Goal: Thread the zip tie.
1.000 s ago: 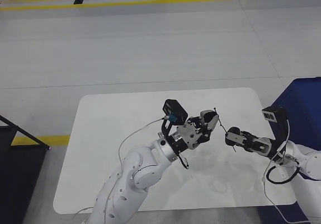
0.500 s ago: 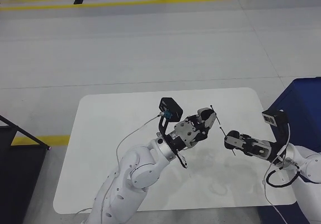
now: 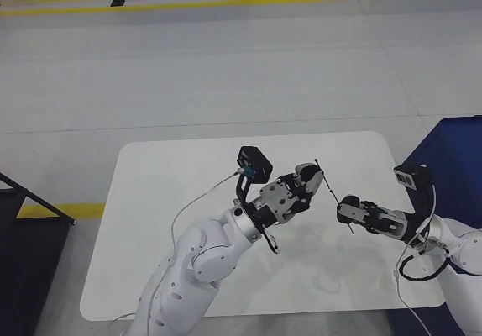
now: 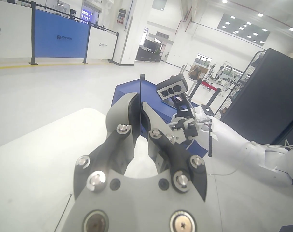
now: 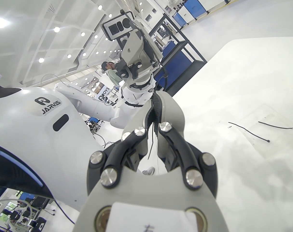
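Note:
Over the white table (image 3: pixel 165 210), my left gripper (image 3: pixel 311 178) is shut on a thin black zip tie (image 3: pixel 324 179). In the left wrist view the gripper (image 4: pixel 139 98) pinches the strap, and the zip tie's end (image 4: pixel 142 78) sticks up past the fingertips. My right gripper (image 3: pixel 343 210) hangs just to the right, facing the left one. In the right wrist view this gripper (image 5: pixel 156 97) is shut on a thin black strap (image 5: pixel 150 143), with a loose tail hanging behind the fingers. I cannot tell whether both grippers hold the same tie.
Two spare zip ties (image 5: pixel 247 131) (image 5: pixel 276 125) lie on the table near a clear sheet, and another thin black tie (image 4: pixel 64 212) lies below the left gripper. A blue cabinet (image 3: pixel 468 151) stands at the table's right edge and a dark stand (image 3: pixel 6 252) to the left.
The left gripper with the tie has shifted slightly left and away. The right gripper has moved a little nearer the table's front edge. Both stay shut.

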Robot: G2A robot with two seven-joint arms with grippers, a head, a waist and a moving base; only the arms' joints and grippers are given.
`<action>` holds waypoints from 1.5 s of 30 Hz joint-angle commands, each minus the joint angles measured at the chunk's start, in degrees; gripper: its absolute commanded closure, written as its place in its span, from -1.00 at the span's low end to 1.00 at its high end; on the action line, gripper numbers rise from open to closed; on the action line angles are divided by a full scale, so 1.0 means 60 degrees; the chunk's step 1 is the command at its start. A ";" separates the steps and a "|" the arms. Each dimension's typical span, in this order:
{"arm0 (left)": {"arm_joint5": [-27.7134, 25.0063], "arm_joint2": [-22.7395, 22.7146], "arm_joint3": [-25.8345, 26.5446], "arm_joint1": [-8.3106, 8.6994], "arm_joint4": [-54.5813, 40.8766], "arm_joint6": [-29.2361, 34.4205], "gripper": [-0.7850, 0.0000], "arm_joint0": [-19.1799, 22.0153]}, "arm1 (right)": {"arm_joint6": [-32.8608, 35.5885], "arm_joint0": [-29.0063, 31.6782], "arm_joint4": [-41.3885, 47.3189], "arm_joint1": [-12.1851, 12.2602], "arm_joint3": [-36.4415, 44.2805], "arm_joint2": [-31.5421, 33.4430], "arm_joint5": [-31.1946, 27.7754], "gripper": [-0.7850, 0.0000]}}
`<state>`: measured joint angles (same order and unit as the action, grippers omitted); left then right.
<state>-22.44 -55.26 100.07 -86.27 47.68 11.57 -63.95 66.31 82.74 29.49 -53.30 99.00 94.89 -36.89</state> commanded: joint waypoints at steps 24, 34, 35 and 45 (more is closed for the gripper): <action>-0.0075 0.0050 -0.0091 0.0051 0.0005 -0.0159 1.00 0.0085 | 0.0000 0.0000 0.0000 0.0000 0.0000 0.0000 0.0000 1.00; -0.0075 0.0050 -0.0091 0.0051 0.0005 -0.0159 1.00 0.0085 | 0.0000 0.0000 0.0000 0.0000 0.0000 0.0000 0.0000 1.00; -0.0075 0.0050 -0.0091 0.0051 0.0005 -0.0159 1.00 0.0085 | 0.0000 0.0000 0.0000 0.0000 0.0000 0.0000 0.0000 1.00; -0.0075 0.0050 -0.0091 0.0051 0.0005 -0.0159 1.00 0.0085 | 0.0000 0.0000 0.0000 0.0000 0.0000 0.0000 0.0000 1.00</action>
<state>-22.89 -54.95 99.52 -85.97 47.70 10.62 -63.44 66.31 82.74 29.49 -53.30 99.00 94.89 -36.89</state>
